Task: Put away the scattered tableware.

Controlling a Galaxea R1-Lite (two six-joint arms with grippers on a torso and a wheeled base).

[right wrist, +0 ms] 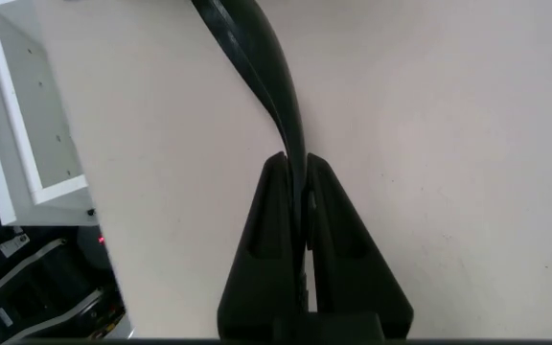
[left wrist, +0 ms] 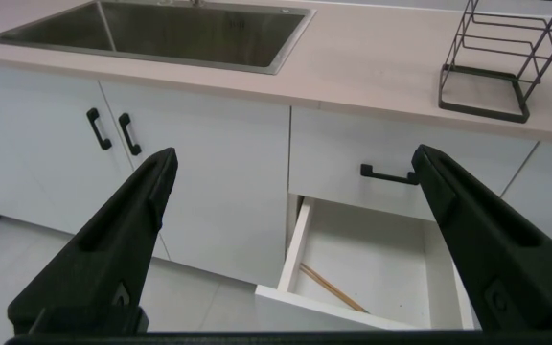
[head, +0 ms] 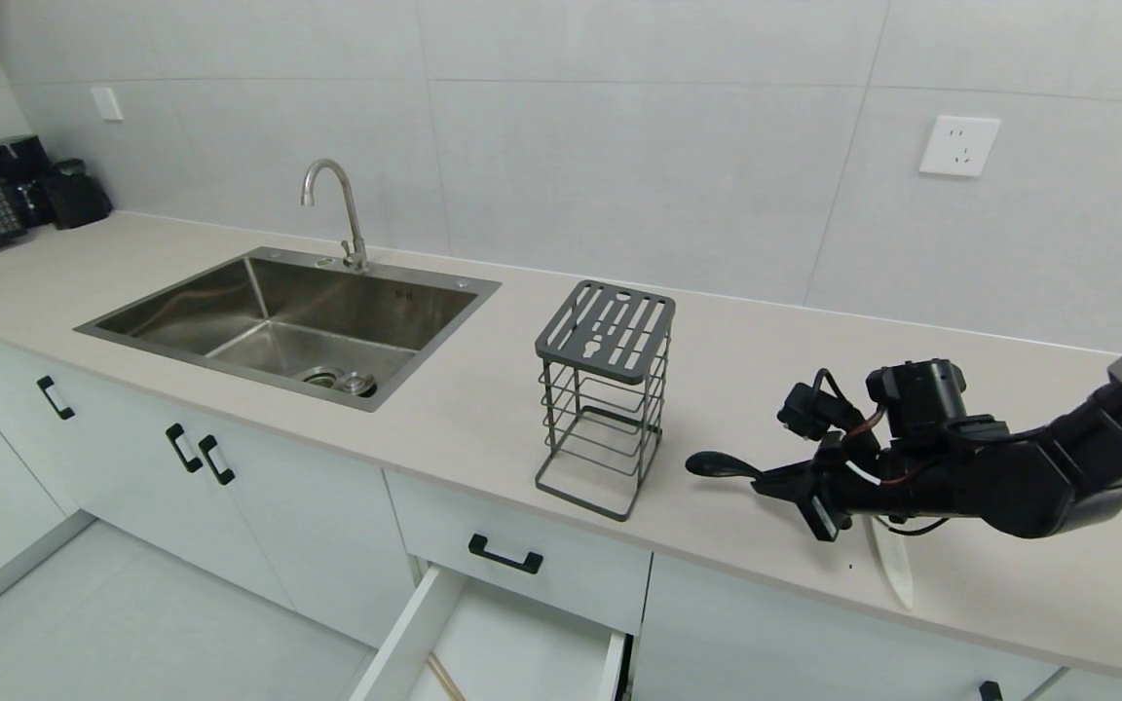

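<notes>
1. Plainly, the right gripper is clamped on the handle of a black long-handled spoon. Its fingers are pinched narrow around the shaft, as the right wrist view confirms.
2. The spoon is held low over the pale beige countertop, near its front edge. I cannot tell whether the bowl touches the surface.
3. The relation that matters is the spoon's long axis, which runs straight out from the fingertips toward the robot's left, bowl end leading. That end points at the dark grey wire rack with a slotted top plate, which stands near but apart from it.
4. The right arm is far nearer that rack. The left gripper hangs off the counter in front of the cabinets with its fingers spread wide and holding nothing.
5. The left gripper faces an open white drawer below the counter edge, with thin wooden chopsticks lying inside. So the spoon's home is probably either the drawer or the rack.
6. For the rack, the spoon would likely need tipping toward upright so the handle can drop through a slot. For the drawer, a carry left, back toward me and down should do.
7. A white-bladed knife lies on the counter just under the right wrist, waiting to be put away.
</notes>
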